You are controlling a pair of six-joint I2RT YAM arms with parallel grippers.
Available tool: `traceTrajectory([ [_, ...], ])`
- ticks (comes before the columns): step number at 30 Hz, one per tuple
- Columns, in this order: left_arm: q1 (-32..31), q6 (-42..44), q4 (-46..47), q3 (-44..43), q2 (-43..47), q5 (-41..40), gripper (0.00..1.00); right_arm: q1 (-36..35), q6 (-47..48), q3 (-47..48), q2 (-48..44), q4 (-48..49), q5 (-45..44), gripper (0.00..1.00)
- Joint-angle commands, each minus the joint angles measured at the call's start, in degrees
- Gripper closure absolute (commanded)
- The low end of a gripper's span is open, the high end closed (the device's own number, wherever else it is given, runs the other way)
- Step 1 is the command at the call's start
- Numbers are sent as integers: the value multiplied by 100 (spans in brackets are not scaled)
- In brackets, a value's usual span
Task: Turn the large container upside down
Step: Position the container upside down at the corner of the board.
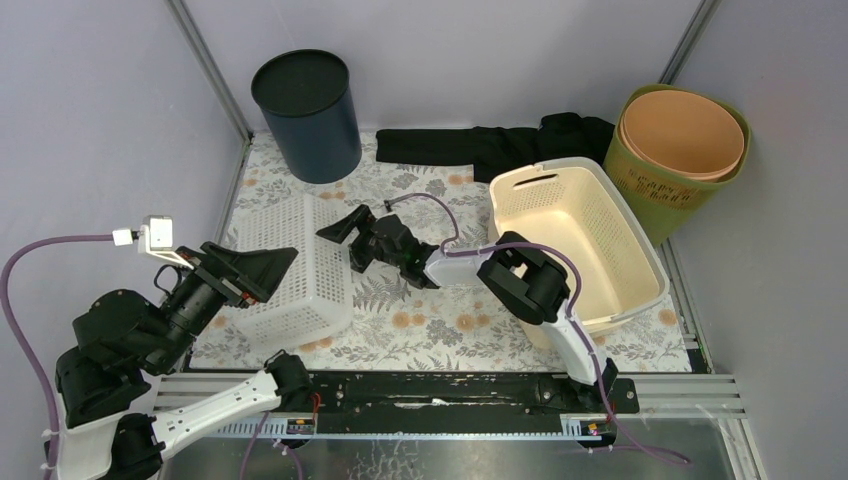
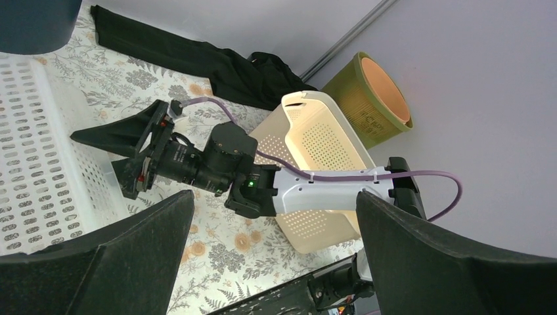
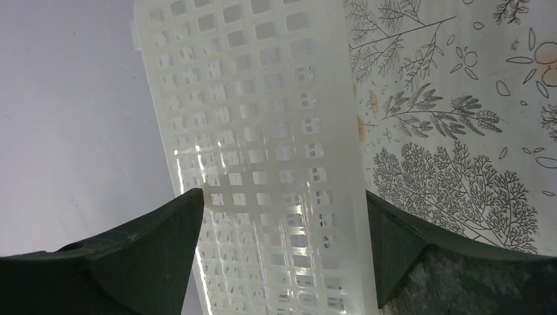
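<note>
the white basket [image 1: 300, 290] lies on the left half of the floral worktop [image 1: 440, 330]. its lattice outer faces are turned up toward the top camera, and its opening is not in view.

the left claw [image 1: 275, 268] hangs over the basket's left part, wide open with nothing between its fingers. whether it touches the lattice i cannot tell.

the right arm reaches across from the right, and the right claw [image 1: 345, 240] sits at the basket's right edge. it is also spread wide. in its wrist view a lattice wall of the basket fills the space between the two fingers [image 3: 131, 243]. the wall is not pinched, and contact with it cannot be made out.

a cream basket [image 1: 640, 240] stands upright on the right side of the worktop, opening up, with the right arm's elbow in front of it. a dark blue bin [image 1: 305, 110] stands at the far left corner. a black cloth [image 1: 470, 145] lies along the far edge. a green bin [image 1: 680, 190] with an orange bin [image 1: 685, 130] nested inside it leans at the far right corner.
</note>
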State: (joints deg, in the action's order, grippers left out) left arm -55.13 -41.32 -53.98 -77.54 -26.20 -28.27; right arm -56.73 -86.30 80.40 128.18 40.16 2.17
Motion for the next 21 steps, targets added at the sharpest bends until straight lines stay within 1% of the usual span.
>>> traceTrajectory([
  [1,11,-51,129,77,-92,36,0,-134,291,368,260,-512,417,11],
  [12,11,-78,301,240,-255,76,0,-242,655,922,653,-1126,815,11],
  [21,6,-86,403,311,-358,119,0,-318,908,1180,816,-1568,987,11],
])
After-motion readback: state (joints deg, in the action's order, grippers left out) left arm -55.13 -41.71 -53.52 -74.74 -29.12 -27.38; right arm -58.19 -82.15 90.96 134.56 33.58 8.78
